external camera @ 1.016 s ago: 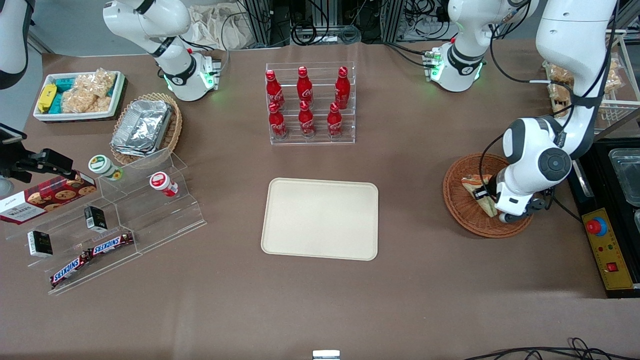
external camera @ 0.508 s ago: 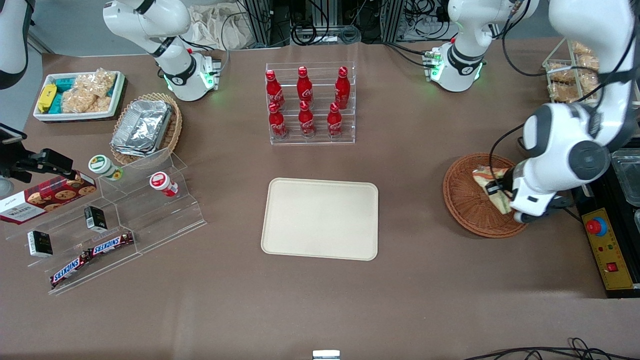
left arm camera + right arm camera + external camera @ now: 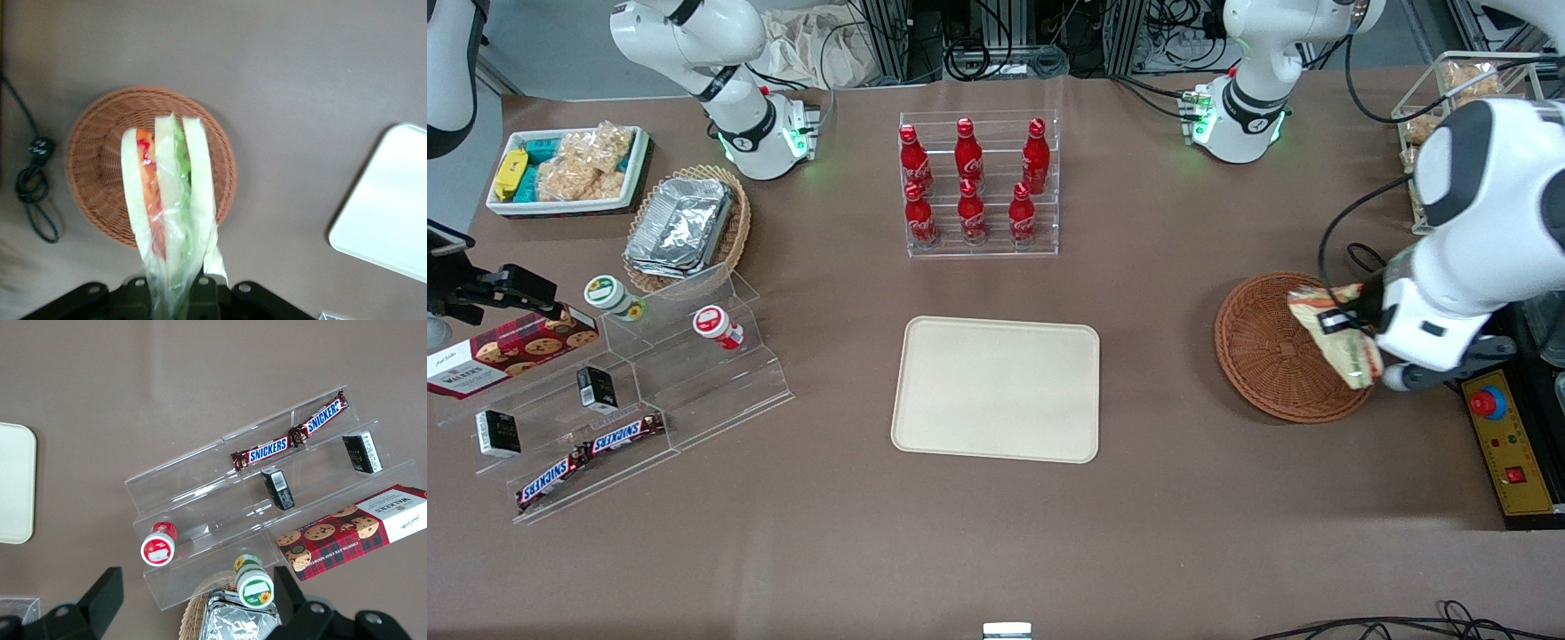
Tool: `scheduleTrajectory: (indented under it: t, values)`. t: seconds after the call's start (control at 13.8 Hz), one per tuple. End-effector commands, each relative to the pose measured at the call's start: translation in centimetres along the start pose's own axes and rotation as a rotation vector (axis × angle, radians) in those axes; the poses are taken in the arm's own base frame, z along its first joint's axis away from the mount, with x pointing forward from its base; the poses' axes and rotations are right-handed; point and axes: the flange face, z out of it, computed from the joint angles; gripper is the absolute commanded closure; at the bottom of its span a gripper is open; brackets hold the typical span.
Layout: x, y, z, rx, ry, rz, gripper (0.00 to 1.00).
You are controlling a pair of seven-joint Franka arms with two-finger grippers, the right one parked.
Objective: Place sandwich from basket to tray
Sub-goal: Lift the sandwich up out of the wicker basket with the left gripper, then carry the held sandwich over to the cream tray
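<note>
The sandwich (image 3: 1336, 333), a plastic-wrapped wedge of white bread with green and orange-red filling (image 3: 168, 200), hangs in the air above the reddish-brown wicker basket (image 3: 1263, 356). My left gripper (image 3: 1356, 329) is shut on it, holding it by its wrapped end (image 3: 175, 293). The basket (image 3: 93, 167) lies well below, with nothing in it. The cream tray (image 3: 996, 388) lies flat at the table's middle, bare, toward the parked arm's end from the basket; its corner (image 3: 387, 207) shows in the left wrist view.
An acrylic rack of red cola bottles (image 3: 978, 182) stands farther from the front camera than the tray. A black box with a red stop button (image 3: 1507, 440) sits beside the basket. Stepped acrylic shelves with snacks (image 3: 605, 400) lie toward the parked arm's end.
The left gripper has risen out of the basket with the sandwich in it. The sandwich now hangs above the basket's rim, shifted toward the working arm's end.
</note>
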Motion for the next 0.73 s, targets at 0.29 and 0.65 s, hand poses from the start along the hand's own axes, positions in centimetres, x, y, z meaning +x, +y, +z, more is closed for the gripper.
scheduleTrajectory:
  t: [0.29, 0.65]
  values:
    - [-1.5, 16.1, 7.6, 0.038, -0.020, 0.272, 0.97]
    - [-2.3, 23.3, 13.2, -0.027, 0.041, 0.363, 0.97]
